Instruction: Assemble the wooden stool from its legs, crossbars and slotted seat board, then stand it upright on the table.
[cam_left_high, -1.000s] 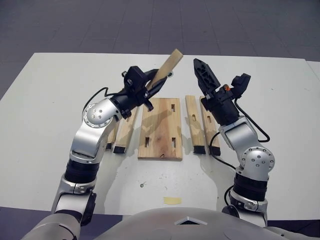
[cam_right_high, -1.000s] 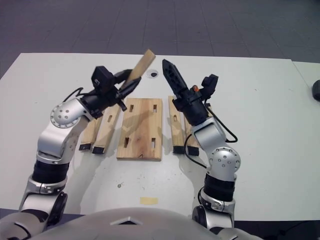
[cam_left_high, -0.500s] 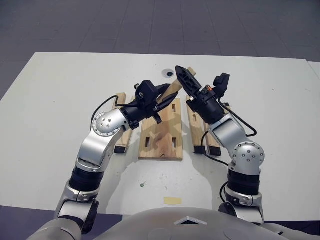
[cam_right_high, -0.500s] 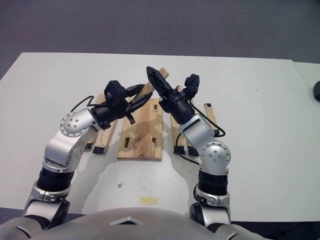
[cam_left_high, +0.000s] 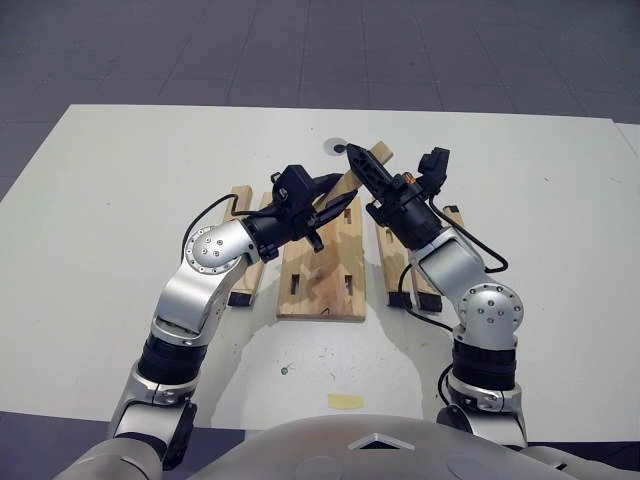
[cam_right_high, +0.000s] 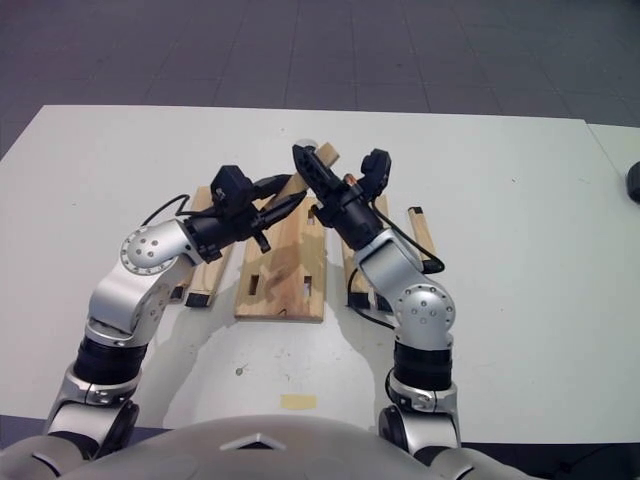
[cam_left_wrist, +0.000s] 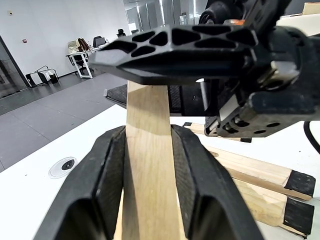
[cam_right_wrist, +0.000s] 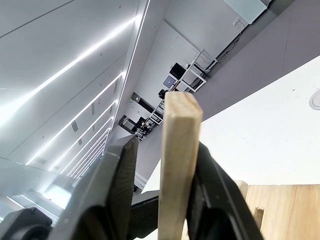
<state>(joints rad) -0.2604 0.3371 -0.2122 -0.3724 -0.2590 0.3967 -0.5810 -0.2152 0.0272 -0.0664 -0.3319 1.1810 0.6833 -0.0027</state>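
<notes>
white table (cam_left_high: 110, 200) with the stool's parts, seen from the head camera. the slotted seat board (cam_left_high: 322, 285) lies flat at the table's centre, its four slots facing up. two legs (cam_left_high: 247, 272) with black feet lie side by side just beside the board on the robot's left. two more legs (cam_left_high: 393, 265) lie just beside it on the right.

the left gripper (cam_left_wrist: 148, 137) hangs over the far part of the board, clamped on a crossbar (cam_left_high: 381, 153). both of its pads (cam_left_wrist: 112, 175) press flat against the crossbar's sides. the crossbar is off the table and tilted, with its free end pointing up and away from the robot, over the board's far edge.

the right gripper (cam_right_wrist: 167, 150) meets that free end from the right side. its fingers (cam_right_wrist: 117, 185) stand narrowly apart around the wood. one lies against the crossbar, and a slit of background shows beside the other. the two grippers are close together on the same piece, the right one nearer the tip.

a round port (cam_left_high: 333, 146) sits in the tabletop just beyond the crossbar's end. a scrap of yellow tape (cam_left_high: 345, 401) lies near the table's near edge, well apart from the wooden parts.
</notes>
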